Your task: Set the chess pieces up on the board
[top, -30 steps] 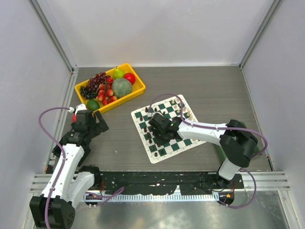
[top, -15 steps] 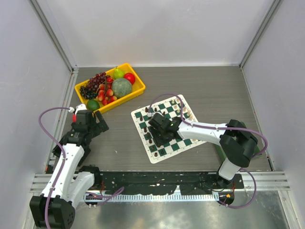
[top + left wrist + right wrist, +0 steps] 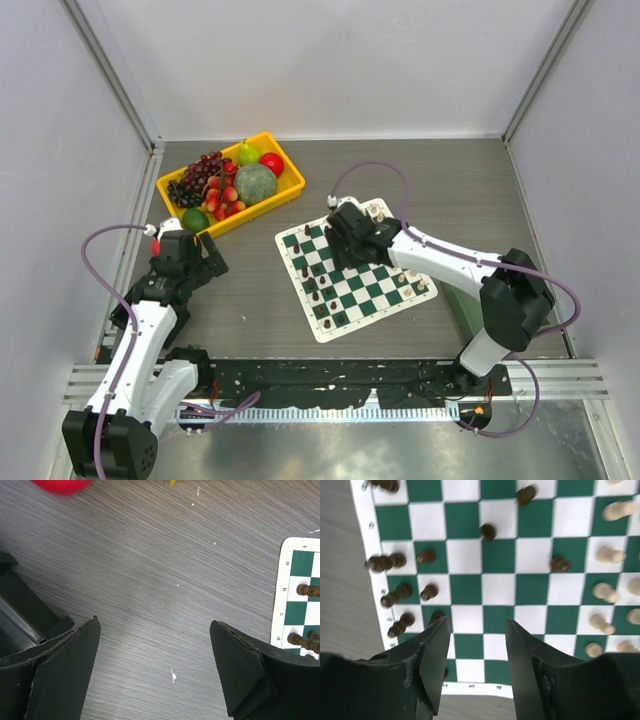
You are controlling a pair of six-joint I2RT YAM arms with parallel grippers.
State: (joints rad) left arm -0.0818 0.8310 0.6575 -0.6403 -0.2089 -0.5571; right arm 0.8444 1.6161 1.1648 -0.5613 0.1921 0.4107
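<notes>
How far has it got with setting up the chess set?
Partly done, it seems. Small dark brown figurines stand mostly along one edge of the green-and-white checkered mat, cream ones along the opposite edge. Nothing is in hand: the right gripper is open and empty above the mat, the left gripper open over the grey wood-grain table. Left: stray dark pieces in middle squares and uneven rows.

Left wrist view: small coordinate letters printed along white border of thin green-and-white checkered chess mat, seen upside down, reading h, g, f. Right wrist view: border marks on same mat blurred, unreadable. No other legible text.
</notes>
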